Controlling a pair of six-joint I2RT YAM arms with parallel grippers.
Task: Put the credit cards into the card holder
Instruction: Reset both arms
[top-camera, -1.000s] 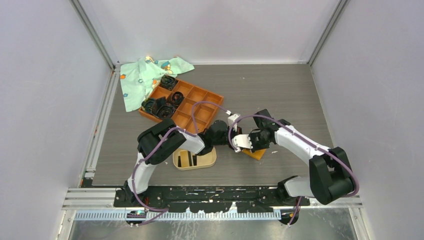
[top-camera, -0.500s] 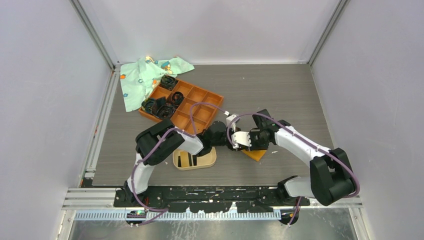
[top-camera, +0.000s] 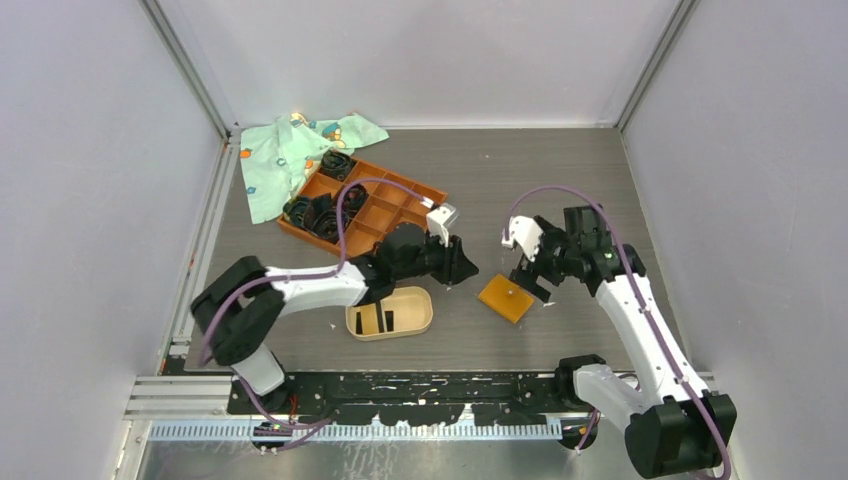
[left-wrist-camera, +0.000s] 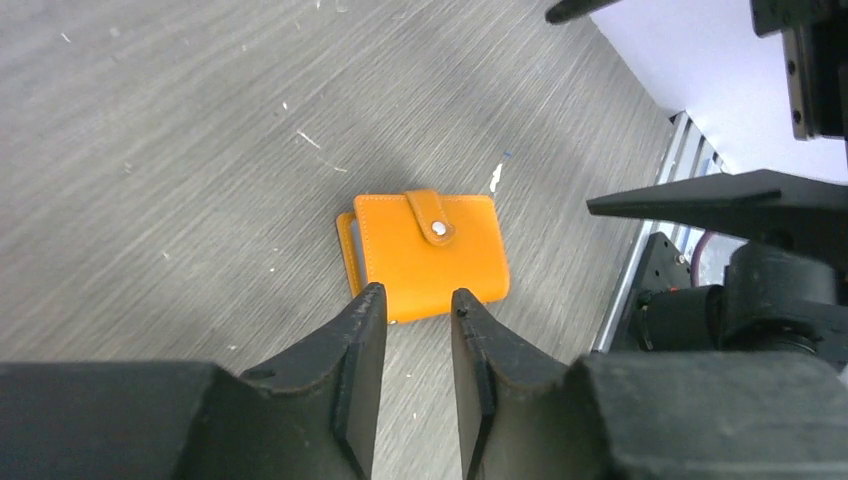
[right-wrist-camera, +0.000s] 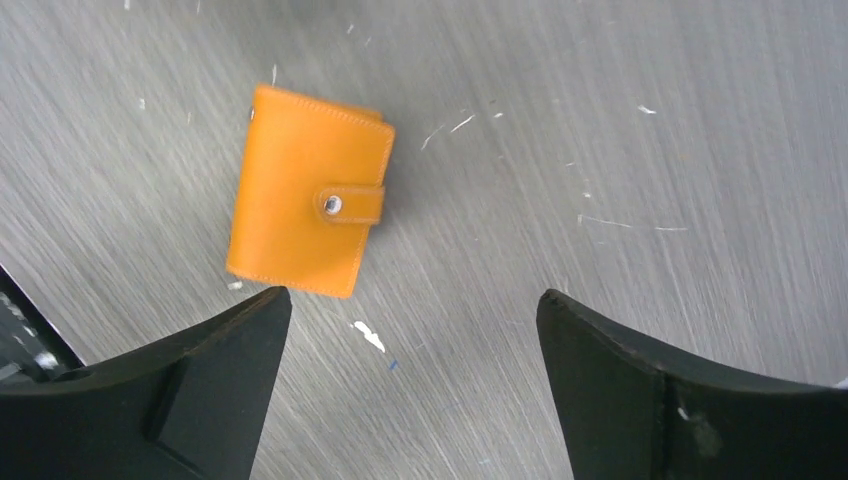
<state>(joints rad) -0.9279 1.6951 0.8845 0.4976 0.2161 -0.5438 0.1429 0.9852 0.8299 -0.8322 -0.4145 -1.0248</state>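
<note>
The beige oval tray lies near the table's front. Three dark thin strips and a tan piece lie inside it. To its right lies a closed orange snap wallet (top-camera: 505, 297), which also shows in the left wrist view (left-wrist-camera: 425, 255) and the right wrist view (right-wrist-camera: 305, 205). My left gripper (top-camera: 468, 272) (left-wrist-camera: 415, 300) hovers just left of the wallet, its jaws a narrow gap apart and empty. My right gripper (top-camera: 532, 272) (right-wrist-camera: 410, 300) hangs above the wallet's right side, wide open and empty.
An orange grid tray (top-camera: 400, 215) with black coiled bands (top-camera: 320, 210) sits at the back left. A pale green patterned cloth (top-camera: 290, 150) lies behind it. White walls and metal rails enclose the table.
Both grippers have let go of the wallet, and it now lies shut on the table. The right gripper opened wide and drew back to the right. The left arm rose and drew back to the left and its jaws parted slightly.
</note>
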